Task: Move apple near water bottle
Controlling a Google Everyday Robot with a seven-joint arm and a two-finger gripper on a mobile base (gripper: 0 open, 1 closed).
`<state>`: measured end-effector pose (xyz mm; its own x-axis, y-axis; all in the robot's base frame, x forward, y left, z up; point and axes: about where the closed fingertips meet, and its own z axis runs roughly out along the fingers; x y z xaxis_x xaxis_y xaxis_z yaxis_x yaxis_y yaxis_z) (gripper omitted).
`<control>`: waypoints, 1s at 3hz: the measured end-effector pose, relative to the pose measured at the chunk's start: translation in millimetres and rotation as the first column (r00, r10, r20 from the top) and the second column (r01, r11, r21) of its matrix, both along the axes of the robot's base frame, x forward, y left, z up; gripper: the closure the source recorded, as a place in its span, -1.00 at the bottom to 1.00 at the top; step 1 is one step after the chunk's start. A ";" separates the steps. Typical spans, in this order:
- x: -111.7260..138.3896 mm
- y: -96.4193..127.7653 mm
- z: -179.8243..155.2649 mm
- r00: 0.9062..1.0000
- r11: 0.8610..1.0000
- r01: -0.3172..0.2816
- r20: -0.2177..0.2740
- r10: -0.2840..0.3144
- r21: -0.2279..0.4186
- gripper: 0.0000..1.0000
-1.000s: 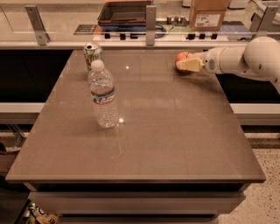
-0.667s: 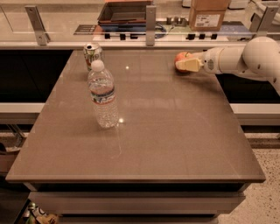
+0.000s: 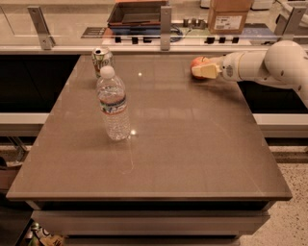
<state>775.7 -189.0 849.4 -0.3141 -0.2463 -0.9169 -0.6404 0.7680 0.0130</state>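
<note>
The apple, red-orange with a yellowish patch, sits at the far right of the brown table, near its back edge. My gripper reaches in from the right on a white arm and is right at the apple, covering its near right side. The water bottle, clear and ribbed with a white cap and a white, blue and red label, stands upright at the left middle of the table, far to the left of the apple.
A metal soda can stands at the back left, just behind the bottle. Behind the table runs a counter with a dark tray, a cardboard box and metal posts.
</note>
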 end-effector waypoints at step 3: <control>-11.0 -0.6 38.7 0.999 0.999 -0.041 0.021 0.041 -0.005 1.00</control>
